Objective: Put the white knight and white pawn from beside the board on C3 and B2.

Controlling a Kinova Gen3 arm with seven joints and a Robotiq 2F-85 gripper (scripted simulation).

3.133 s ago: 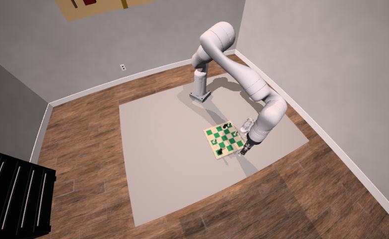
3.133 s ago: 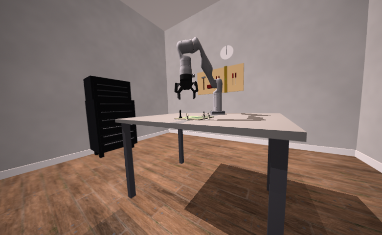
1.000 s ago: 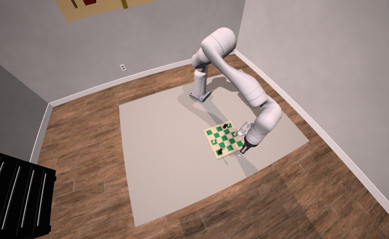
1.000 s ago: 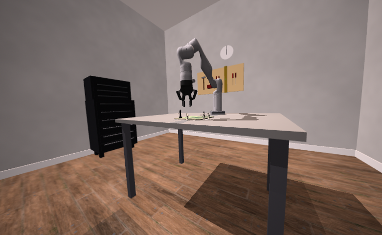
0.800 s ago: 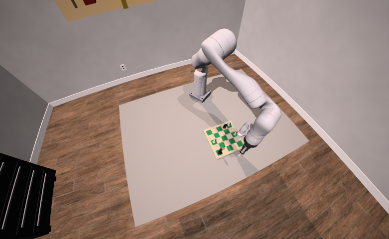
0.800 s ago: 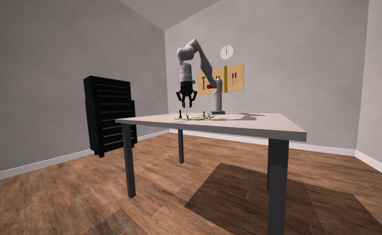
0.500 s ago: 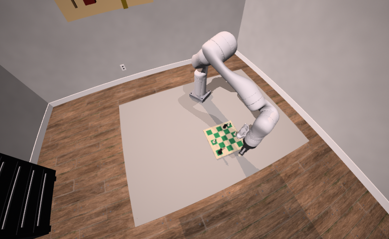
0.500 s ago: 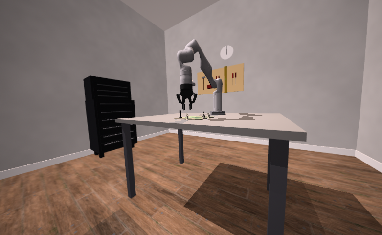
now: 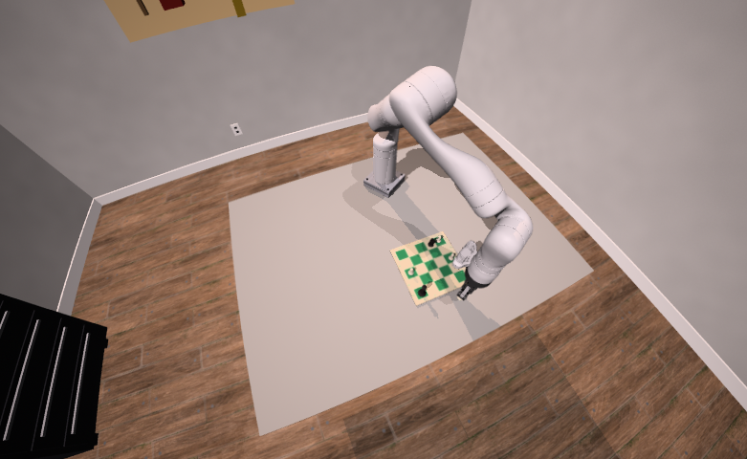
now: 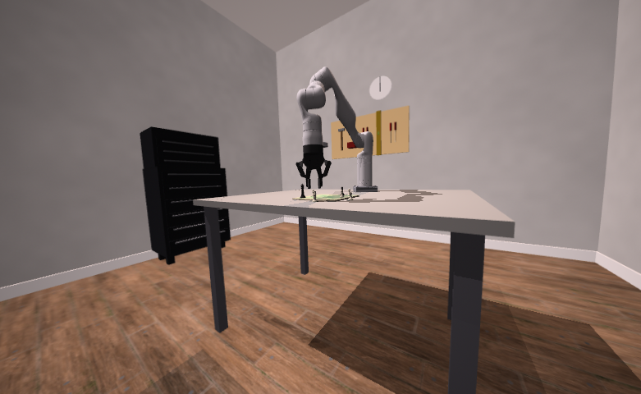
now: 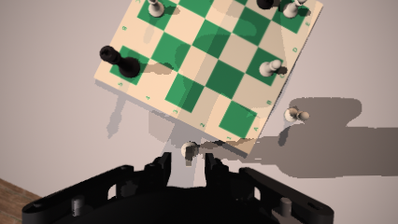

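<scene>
The white knight (image 11: 189, 150) stands on the table beside the board's numbered edge, near digit 2. The white pawn (image 11: 291, 115) stands beside the lettered edge, near A and B. The board (image 11: 161, 105) (image 9: 409, 284) is green and cream; B2 (image 11: 225, 79) and C3 (image 11: 211, 38) bear no piece. My gripper (image 11: 188, 161) (image 10: 313, 186) (image 9: 462, 295) points down, is partly open and empty. It hangs above the table, and in the wrist view the knight shows between and just beyond the fingertips. How its fingers line up with the knight in height is unclear.
A tall black piece (image 11: 127, 66) (image 9: 423, 290) stands on A5. White pieces stand on C5 (image 11: 156, 9) (image 9: 411, 272), C1 (image 11: 266, 69) and E1 (image 11: 291, 10). A black piece (image 11: 265, 3) stands on E2, close to the E1 piece. The arm's shadow crosses the table (image 9: 309, 318).
</scene>
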